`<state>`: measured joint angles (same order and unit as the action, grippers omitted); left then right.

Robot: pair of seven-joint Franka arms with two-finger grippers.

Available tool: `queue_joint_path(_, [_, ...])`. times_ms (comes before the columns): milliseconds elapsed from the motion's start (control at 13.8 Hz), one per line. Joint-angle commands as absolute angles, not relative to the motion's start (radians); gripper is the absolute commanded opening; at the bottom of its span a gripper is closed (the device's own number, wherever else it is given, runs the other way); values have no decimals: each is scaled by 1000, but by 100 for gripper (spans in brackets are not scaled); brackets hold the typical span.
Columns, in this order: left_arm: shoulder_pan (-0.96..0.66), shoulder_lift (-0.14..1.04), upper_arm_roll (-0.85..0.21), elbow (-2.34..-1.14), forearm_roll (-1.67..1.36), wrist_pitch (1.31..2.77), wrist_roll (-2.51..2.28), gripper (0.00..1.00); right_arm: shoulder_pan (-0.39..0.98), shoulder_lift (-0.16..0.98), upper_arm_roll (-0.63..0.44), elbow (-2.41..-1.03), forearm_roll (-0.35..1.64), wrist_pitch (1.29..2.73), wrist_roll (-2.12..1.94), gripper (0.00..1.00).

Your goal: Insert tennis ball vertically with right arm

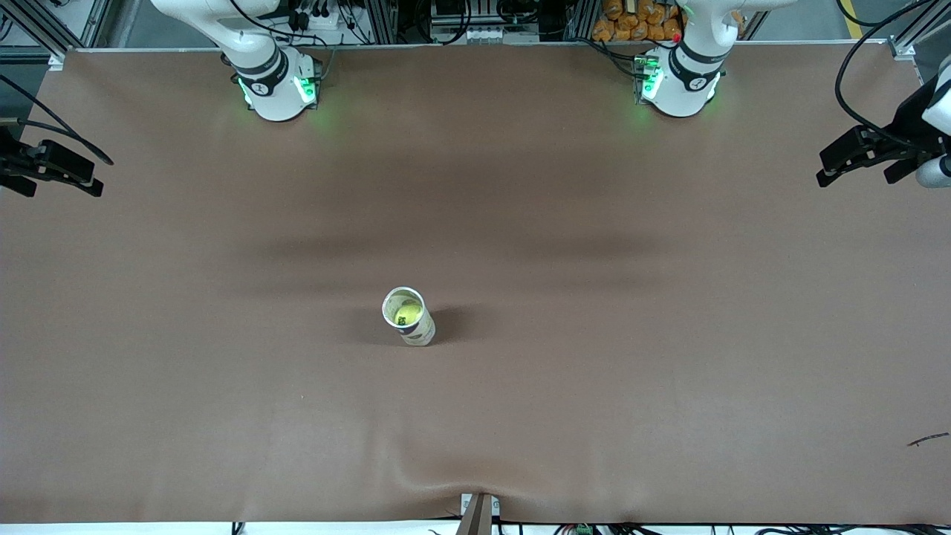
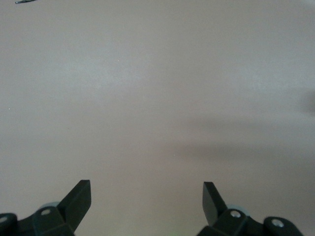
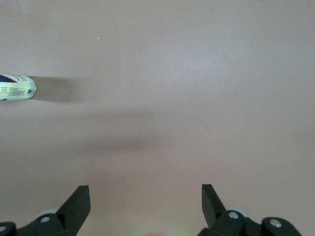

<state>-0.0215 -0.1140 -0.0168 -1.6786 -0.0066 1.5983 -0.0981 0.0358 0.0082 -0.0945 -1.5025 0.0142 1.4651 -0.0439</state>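
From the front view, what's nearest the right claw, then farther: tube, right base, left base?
From the right claw, over its table end:
1. Right base, robots' edge.
2. Tube, mid-table, ball inside.
3. Left base, toward the left arm's end.

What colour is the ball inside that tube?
Yellow-green, the ball in the tube, clearest in the front view.

High front camera facing the bases, wrist cameras looking over table (image 1: 594, 371), can (image 3: 17, 87) shared with right wrist view
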Motion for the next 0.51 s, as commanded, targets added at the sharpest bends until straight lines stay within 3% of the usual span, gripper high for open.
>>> queue_joint_path(0, [-43, -161, -21, -1713, -21, 1594, -126, 100, 29, 17, -87, -1483, 26, 1451, -40, 100])
queue_joint_path(434, [-38, -146, -17, -1678, -8, 1568, -118, 100, 34, 18, -87, -1486, 26, 1454, -40, 100])
